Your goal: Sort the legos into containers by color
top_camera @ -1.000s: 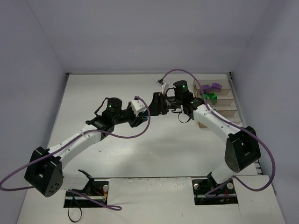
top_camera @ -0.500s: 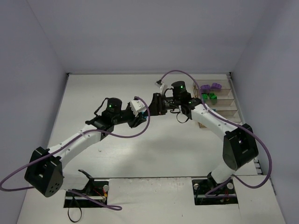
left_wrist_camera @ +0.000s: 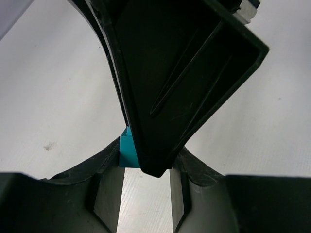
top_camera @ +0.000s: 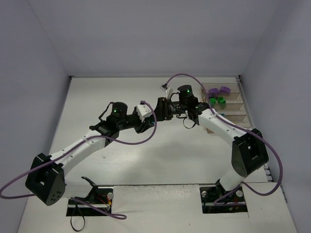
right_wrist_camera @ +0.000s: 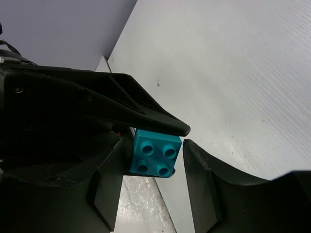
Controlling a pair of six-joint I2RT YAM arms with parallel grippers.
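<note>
Left wrist: right tool [right_wrist_camera: 151, 153] half hides teal lego [left_wrist_camera: 127, 153] in left tool [left_wrist_camera: 147, 155].

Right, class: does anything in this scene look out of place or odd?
Yes: both hands crowd one teal brick. The left hand is shut on it while the right hand, open, straddles the same brick, well away from the containers at the far right of the table.

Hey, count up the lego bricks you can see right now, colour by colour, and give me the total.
Purple legos: 2
Green legos: 2
Teal lego: 1
Total: 5 in view; any others are hidden.
</note>
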